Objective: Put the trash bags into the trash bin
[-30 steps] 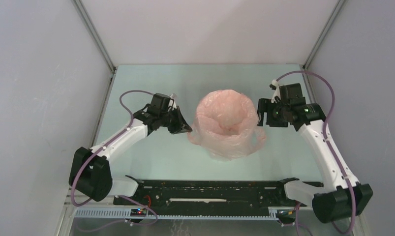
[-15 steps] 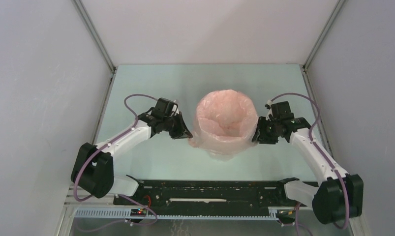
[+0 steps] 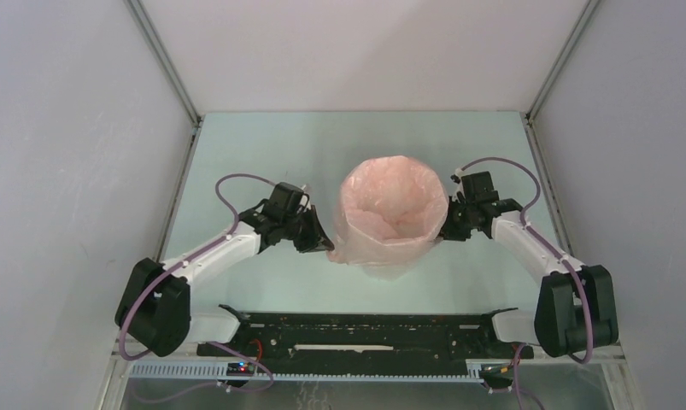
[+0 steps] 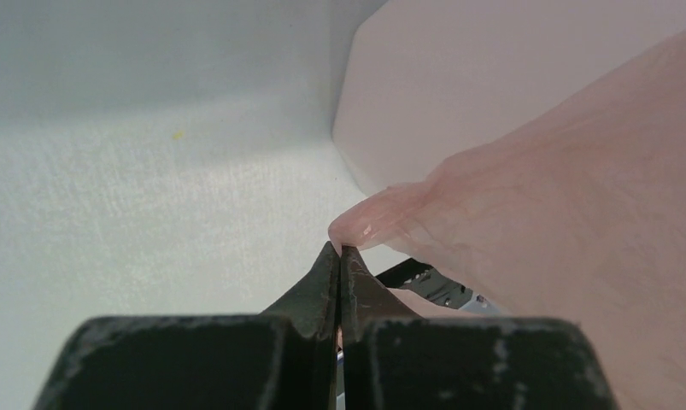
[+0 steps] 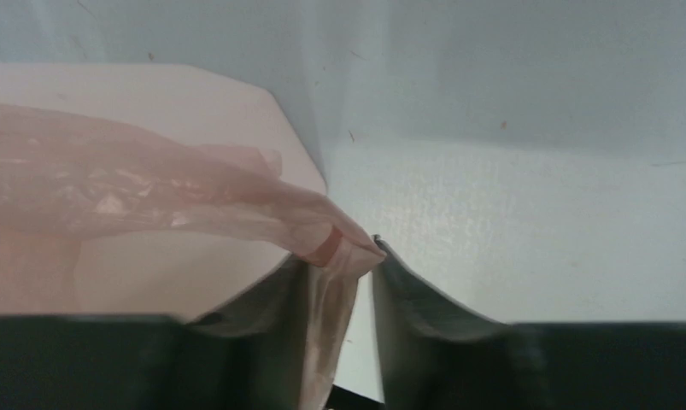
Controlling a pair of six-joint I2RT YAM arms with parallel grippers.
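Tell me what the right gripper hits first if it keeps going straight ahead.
The pink trash bag: its film lies between the right gripper's jaws. Past that, the white bin's wall sits slightly left of the line, so it may graze it; depth is unclear.

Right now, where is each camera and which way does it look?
Top: high behind the robot, looking down at the table; left arm and right arm show.
Left wrist: on its arm, past the shut left gripper toward pink bag and white bin.
Right wrist: on its arm, right gripper straddling the bag.
Both wrist views share bag and bin.
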